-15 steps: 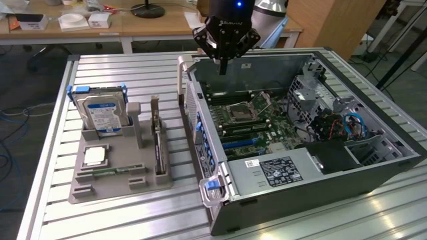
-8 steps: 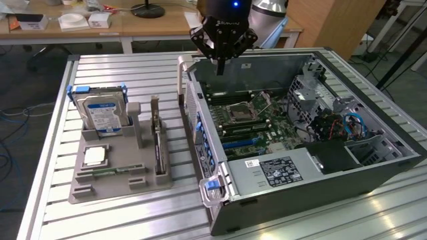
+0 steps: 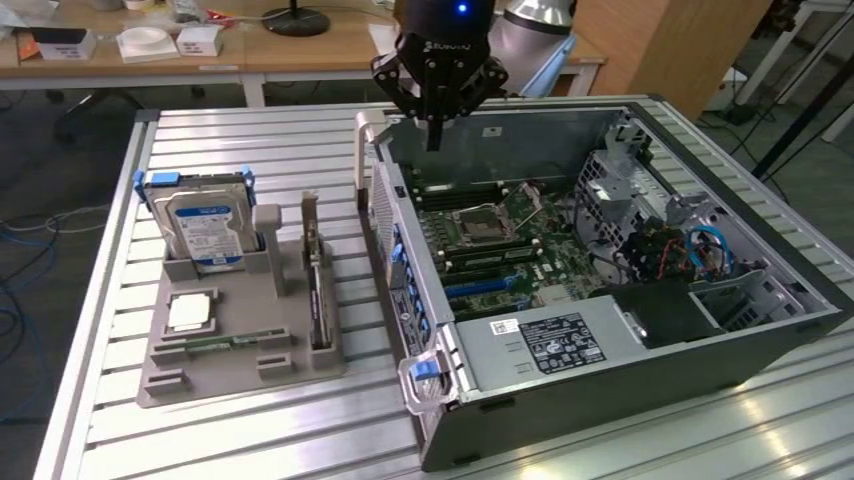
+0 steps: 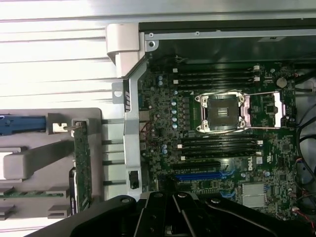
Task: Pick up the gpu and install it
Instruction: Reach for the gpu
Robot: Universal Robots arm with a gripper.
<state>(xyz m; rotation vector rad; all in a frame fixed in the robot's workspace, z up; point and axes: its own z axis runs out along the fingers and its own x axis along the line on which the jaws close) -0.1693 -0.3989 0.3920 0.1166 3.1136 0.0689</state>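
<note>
The gripper (image 3: 434,138) is hanging over the left part of the open computer case (image 3: 627,400). Its two fingers are pressing together and are holding nothing. The gpu (image 3: 316,275) is standing on its long edge in a slot of the gray holder (image 3: 200,385) on the metal table (image 3: 200,440). In the exterior view, the gpu is sitting at about 7 o'clock from the gripper, well apart from it. The hard drive (image 3: 203,228) is standing at about 10 o'clock from the gpu. The green board (image 3: 534,250) inside the case is lying at 3 o'clock from the gpu.
</note>
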